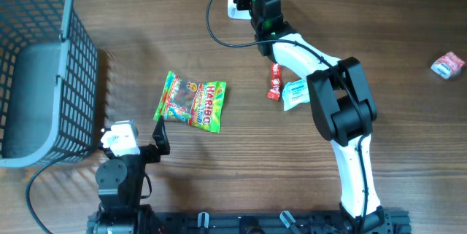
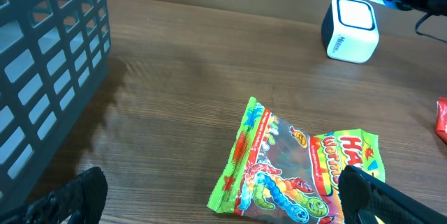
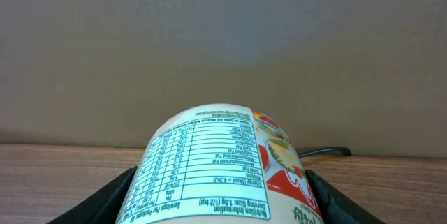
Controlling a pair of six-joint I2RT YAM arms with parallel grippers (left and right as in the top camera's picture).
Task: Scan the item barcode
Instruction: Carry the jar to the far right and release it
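At far left I see the basket (image 1: pixel 44 73); just right of it my left gripper (image 2: pixel 223 204) stands wide open and empty, near the candy bag (image 1: pixel 192 103). At the top centre, my right gripper (image 3: pixel 218 206) grips a labelled tub (image 3: pixel 209 161) close by the white scanner (image 2: pixel 351 28).

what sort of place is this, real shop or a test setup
Probably a mock checkout in a lab: a small white barcode scanner, a grey shopping basket and loose snacks, a Haribo bag and a labelled tub, on a wooden table.
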